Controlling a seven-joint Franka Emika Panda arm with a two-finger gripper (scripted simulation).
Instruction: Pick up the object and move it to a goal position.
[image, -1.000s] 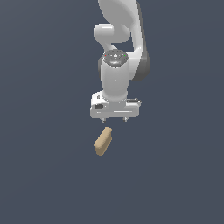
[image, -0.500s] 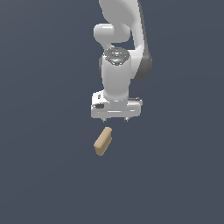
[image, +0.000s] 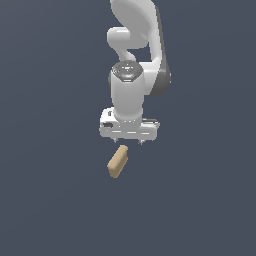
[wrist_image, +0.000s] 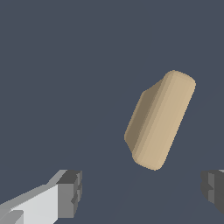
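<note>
The white two-fingered gripper (image: 129, 143) hangs with jaws spread wide, grasping nothing. The small tan, matte, round-edged block (image: 117, 161) lies on the dark grey-blue floor (image: 50, 200) — tilted, just beside the fingertips at about seven o'clock.

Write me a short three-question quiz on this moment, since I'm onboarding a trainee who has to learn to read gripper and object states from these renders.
1. True or false: the gripper is shut on the tan block.
2. Multiple choice: in the wrist view, the tan block lies
A. clamped between both fingers
B. apart from both fingers, in the open space ahead of them
C. out of sight
3. Short answer: in the exterior view, toward which side of that view does the block sit off the gripper's middle?

Key
1. False: the jaws stand wide open, touching nothing.
2. B
3. Slightly toward the exterior view's left, and below the gripper.
</note>
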